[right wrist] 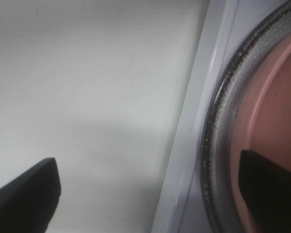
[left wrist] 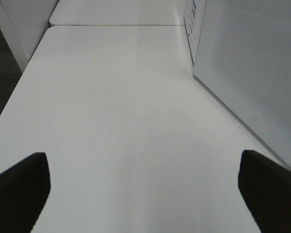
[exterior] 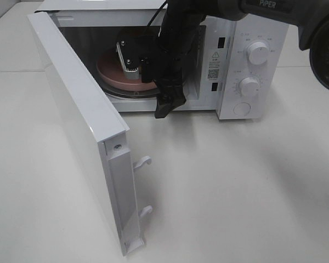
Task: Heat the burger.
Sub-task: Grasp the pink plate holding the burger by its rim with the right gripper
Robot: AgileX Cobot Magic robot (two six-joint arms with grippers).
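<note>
You cannot see the burger in any view. If it sits on the plate (exterior: 111, 74) inside the microwave (exterior: 252, 33), the right arm hides it. Your right gripper (right wrist: 148, 194) hangs apart and empty at the cavity's mouth, so loading looks done. Next, clear the arm and shut the door (exterior: 71, 109). The head and right wrist views show the turntable (right wrist: 218, 111) rim. Only the left wrist view shows the left gripper (left wrist: 143, 189), apart over the table (left wrist: 111, 97).
</note>
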